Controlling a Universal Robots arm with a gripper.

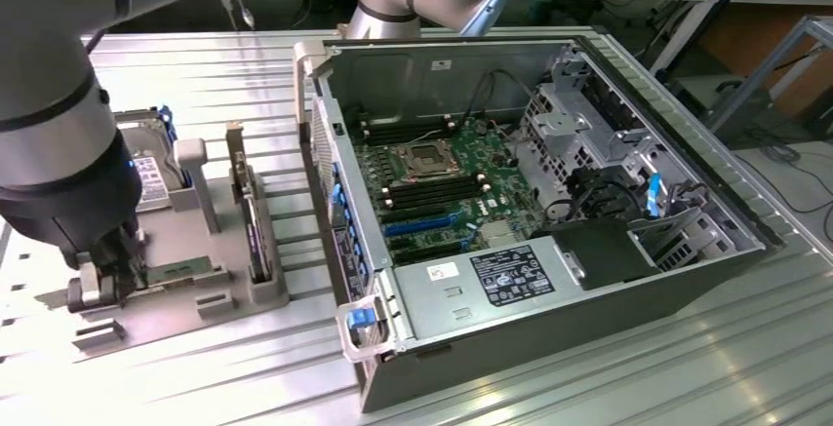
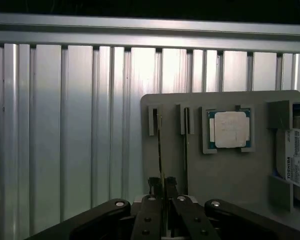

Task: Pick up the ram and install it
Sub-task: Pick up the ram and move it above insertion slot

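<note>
Grey plastic fixture (image 2: 230, 170) carries the parts in the wrist view. A CPU (image 2: 231, 129) sits in its square recess and a hard drive (image 2: 296, 157) fills the bay at the edge. One of two narrow slots still seems to hold a thin board on edge. The gripper (image 2: 162, 184) is pinched closed on the ram (image 2: 160, 150), which is out of its slot, so lifting it away is the step in hand. Lifting, I judge, called for a straight pull along the slot.

In the exterior view the gripper (image 1: 115, 285) is down at the fixture (image 1: 248, 299) on that view's left. It is well apart from the open computer case (image 1: 430, 56), whose motherboard (image 1: 456, 187) lies exposed around the CPU socket (image 1: 426, 160).
</note>
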